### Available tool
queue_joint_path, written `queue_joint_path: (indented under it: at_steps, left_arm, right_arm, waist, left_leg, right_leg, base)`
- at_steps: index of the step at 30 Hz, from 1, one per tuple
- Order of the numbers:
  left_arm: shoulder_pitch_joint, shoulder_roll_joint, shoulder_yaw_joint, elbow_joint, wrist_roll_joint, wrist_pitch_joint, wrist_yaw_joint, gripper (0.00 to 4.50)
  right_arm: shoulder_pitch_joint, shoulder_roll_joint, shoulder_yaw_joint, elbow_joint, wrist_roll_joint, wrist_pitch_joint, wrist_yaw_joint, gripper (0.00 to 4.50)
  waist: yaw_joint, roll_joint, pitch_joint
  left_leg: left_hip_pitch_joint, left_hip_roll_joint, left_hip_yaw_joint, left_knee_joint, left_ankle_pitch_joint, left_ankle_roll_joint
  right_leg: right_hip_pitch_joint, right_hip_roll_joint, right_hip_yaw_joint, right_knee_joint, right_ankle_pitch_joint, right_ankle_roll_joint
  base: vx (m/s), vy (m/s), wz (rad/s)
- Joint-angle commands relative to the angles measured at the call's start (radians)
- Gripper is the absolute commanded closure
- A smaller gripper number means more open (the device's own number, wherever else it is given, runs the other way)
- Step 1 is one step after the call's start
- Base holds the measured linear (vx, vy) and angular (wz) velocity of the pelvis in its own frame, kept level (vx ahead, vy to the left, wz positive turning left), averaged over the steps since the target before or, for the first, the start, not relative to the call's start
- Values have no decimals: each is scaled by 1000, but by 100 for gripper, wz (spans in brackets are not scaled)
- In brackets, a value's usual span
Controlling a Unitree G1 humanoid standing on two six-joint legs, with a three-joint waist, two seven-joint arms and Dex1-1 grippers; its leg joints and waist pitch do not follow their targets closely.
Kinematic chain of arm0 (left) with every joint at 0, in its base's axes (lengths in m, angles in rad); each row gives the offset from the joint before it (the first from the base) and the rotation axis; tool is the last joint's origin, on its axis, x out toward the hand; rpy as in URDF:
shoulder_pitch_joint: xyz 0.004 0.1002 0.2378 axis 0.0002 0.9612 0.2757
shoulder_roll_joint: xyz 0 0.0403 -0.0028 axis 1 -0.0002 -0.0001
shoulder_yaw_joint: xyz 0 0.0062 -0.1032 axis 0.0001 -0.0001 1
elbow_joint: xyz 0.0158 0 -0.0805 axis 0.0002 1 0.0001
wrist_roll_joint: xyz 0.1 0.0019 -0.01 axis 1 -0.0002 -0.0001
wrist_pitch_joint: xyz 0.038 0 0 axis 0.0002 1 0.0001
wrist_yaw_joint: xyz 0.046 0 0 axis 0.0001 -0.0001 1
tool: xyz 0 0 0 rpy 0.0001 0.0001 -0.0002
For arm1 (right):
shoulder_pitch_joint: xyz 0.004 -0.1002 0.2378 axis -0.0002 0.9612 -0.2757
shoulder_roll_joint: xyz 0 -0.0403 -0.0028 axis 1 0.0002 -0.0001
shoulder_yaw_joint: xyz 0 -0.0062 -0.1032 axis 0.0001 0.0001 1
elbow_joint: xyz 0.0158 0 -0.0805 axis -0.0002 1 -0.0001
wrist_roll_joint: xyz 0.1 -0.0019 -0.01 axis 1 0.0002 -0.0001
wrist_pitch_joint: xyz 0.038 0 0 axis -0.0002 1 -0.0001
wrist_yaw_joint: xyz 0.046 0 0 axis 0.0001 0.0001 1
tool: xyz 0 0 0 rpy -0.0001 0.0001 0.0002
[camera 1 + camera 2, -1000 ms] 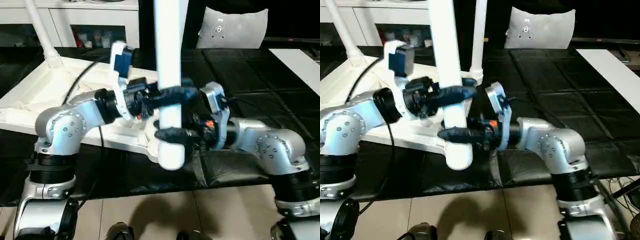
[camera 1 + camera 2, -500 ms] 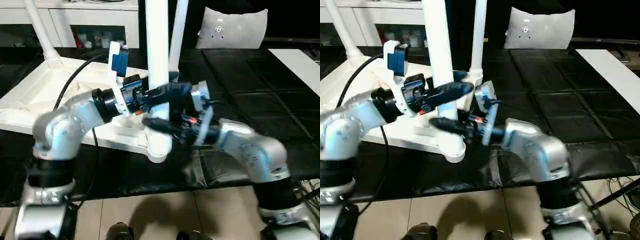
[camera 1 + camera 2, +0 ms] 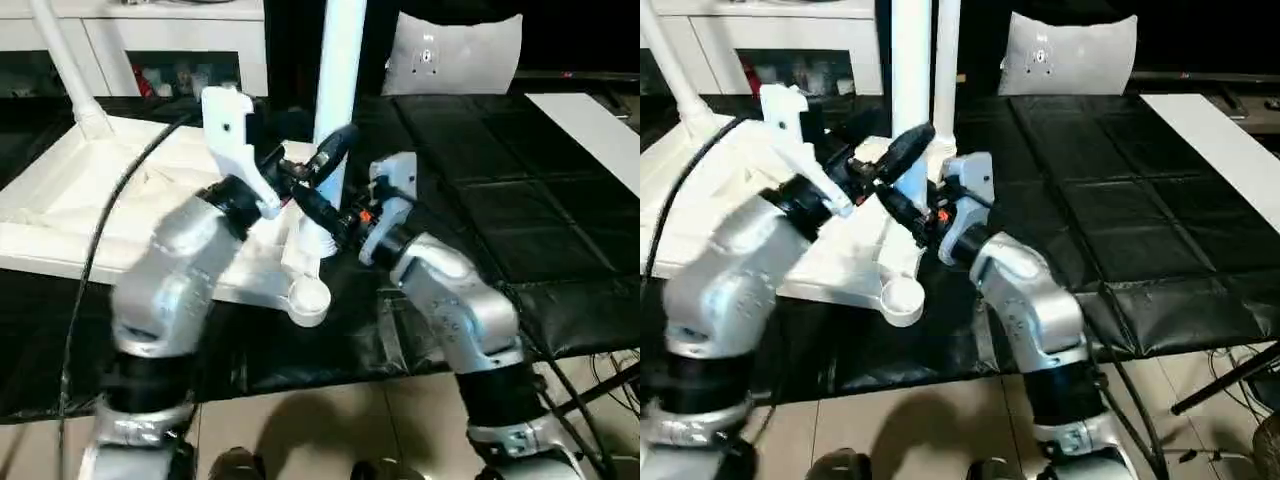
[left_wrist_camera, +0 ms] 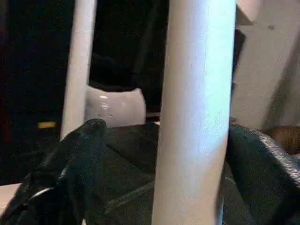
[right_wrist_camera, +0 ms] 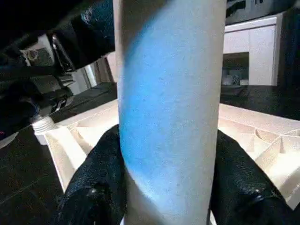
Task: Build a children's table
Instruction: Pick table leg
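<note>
Standing at centre frame: white table leg (image 3: 338, 80), right gripper (image 5: 164, 187) fingers clamped around it; left gripper (image 4: 159, 154) fingers spread either side, not touching. Upturned tabletop (image 3: 90, 200) at left.

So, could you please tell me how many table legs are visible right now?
3: far-left corner leg, far-right corner leg, and the held leg above the near corner. Another may be hidden.
</note>
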Motion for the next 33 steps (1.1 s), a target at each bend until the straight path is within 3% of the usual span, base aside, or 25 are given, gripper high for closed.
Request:
queue_joint_path:
  at_steps: [1,7,8,24,33]
  left_arm:
    - [3,-7,-7,-19,40,-21,48,80]
    - [26,-14,-69,-28,80,-23,46,119]
    - [27,-16,-73,-28,86,-23,50,119]
    - [30,-31,-66,-23,70,10,58,249]
    - [42,-40,-58,-25,58,48,71,264]
  right_arm:
    - [-21,4,-4,1,-16,-28,-12,259]
    - [-32,11,-2,38,-40,-49,-23,259]
    - [-32,11,-3,40,-41,-49,-22,259]
    - [-43,7,3,59,-67,-64,-12,259]
    - [-52,6,12,68,-85,-71,-4,259]
  waist:
    - [-6,7,-95]
    - [-6,11,-93]
    - [-8,7,-93]
    - [-11,5,-93]
    - [-18,1,-92]
  left_leg:
    - [19,13,-7,-73,-310,-52]
    - [21,11,-7,-72,-318,-50]
    - [20,11,-6,-73,-322,-50]
    - [20,10,-5,-71,-320,-44]
    - [18,10,-4,-70,-312,-41]
  right_leg:
    - [38,-62,36,-89,-435,-45]
    - [34,-61,37,-92,-453,-35]
    - [34,-60,36,-92,-447,-37]
    - [34,-60,36,-93,-455,-40]
    - [35,-60,36,-92,-454,-41]
  base:
    - [0,0,0]
    - [0,0,0]
    - [0,0,0]
    - [0,0,0]
    - [0,0,0]
